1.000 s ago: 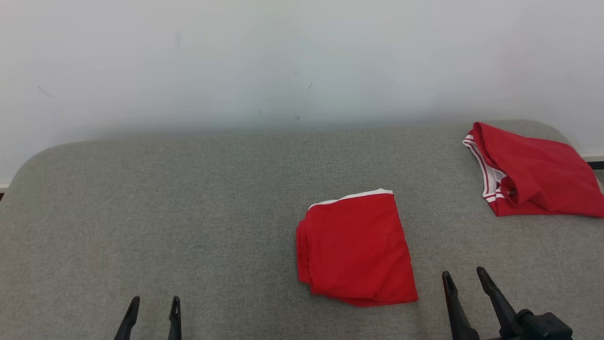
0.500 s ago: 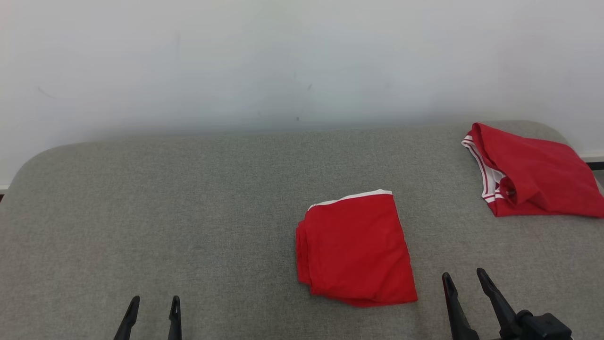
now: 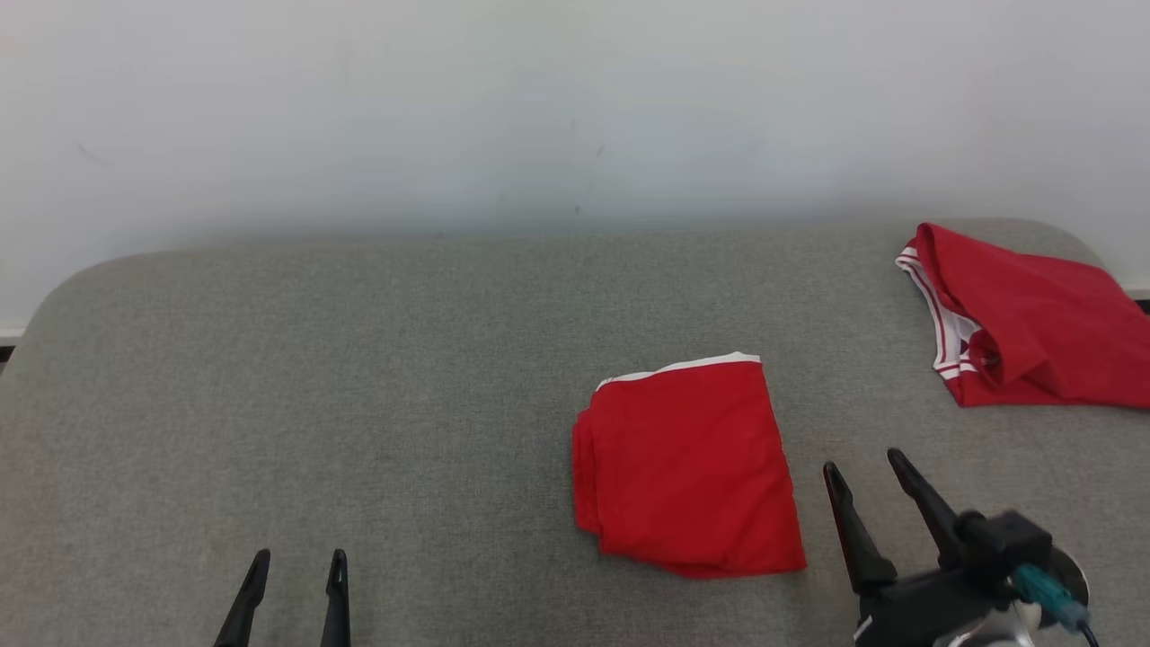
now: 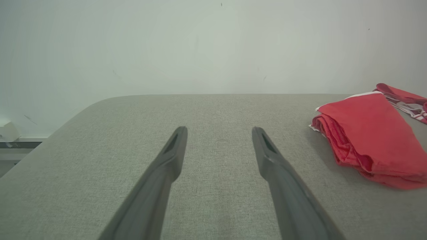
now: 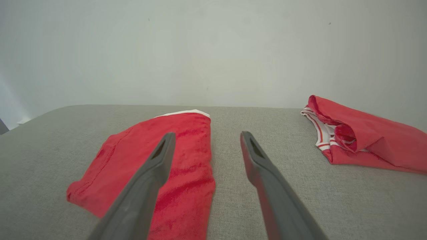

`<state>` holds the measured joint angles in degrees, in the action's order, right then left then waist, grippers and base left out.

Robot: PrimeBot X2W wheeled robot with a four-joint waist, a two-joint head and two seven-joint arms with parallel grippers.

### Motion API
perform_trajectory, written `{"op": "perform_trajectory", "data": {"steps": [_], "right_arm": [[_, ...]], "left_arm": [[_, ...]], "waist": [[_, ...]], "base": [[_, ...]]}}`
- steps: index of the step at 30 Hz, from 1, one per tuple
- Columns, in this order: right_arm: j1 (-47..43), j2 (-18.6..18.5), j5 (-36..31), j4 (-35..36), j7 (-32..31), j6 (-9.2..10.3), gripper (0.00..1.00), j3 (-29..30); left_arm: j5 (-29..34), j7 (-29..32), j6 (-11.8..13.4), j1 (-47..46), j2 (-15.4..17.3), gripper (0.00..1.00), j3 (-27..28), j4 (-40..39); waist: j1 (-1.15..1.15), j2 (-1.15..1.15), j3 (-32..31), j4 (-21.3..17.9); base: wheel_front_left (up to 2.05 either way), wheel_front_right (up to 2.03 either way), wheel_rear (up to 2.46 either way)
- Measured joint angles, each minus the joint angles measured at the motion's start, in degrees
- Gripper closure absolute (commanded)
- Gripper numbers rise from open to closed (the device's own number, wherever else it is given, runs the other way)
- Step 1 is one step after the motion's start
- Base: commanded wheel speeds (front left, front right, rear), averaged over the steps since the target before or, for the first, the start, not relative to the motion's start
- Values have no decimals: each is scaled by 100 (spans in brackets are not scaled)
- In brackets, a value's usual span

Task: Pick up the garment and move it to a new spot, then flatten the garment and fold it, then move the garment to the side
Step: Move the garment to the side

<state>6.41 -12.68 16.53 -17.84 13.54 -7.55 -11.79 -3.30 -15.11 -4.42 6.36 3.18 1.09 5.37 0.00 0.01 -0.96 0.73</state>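
Where it lies folded on the grey counter (image 3: pixel 359 359), the red garment (image 3: pixel 687 463) shows a white edge.
Just beside it hovers the right end effector (image 3: pixel 861 460), fingers spread, empty; the left end effector (image 3: pixel 299 555), equally spread, is well apart; a crumpled striped garment (image 3: pixel 1033 328) lies far right.

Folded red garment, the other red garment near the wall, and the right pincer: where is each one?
Folded garment (image 3: pixel 687 467): head view, middle of its top layer.
Other garment (image 3: pixel 1051 328): head view, its plain red part.
Right pincer (image 3: pixel 861 461): head view, midway between its fingertips.
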Motion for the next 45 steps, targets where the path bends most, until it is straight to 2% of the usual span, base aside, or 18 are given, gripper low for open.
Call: {"op": "perform_trajectory", "data": {"steps": [4,15,23,27,28,30,37,45], "right_arm": [[560,-140,41,-482,-145,0,0,-238],[1776,-198,326,-2234,-285,0,0,-660],[2302,-111,641,-3338,-248,0,0,-987],[2366,-36,843,-3600,-242,0,1,-1131],[2404,-15,909,-3657,-246,0,27,-1189],[2459,9,1092,-3706,-250,0,100,-1305],[2641,-24,1515,-3813,-244,-2,100,-1760],[3270,-558,1693,-3655,-344,-2,100,-2303]], "left_arm": [[-2,-1,-13,-85,-2,0,-38,1],[-36,-1,-21,-416,-13,0,-78,46],[-64,-1,-56,-649,-18,0,-124,89],[-68,-1,-36,-695,-19,0,-120,96],[-70,-1,-14,-702,-19,0,-116,96],[-76,-1,-13,-702,-19,0,-109,103],[-130,-1,-14,-710,-23,0,-172,151],[-141,0,-58,-955,-24,0,-246,55]], "waist": [[0,0,99,82],[1,0,498,404],[1,0,851,603],[1,0,948,647],[1,0,969,652],[1,0,990,637],[0,0,942,503],[0,0,1111,383]], "base": [[0,0,0],[0,0,0],[0,0,0],[0,0,0],[0,0,0],[0,0,0],[0,0,0],[0,0,0]]}}
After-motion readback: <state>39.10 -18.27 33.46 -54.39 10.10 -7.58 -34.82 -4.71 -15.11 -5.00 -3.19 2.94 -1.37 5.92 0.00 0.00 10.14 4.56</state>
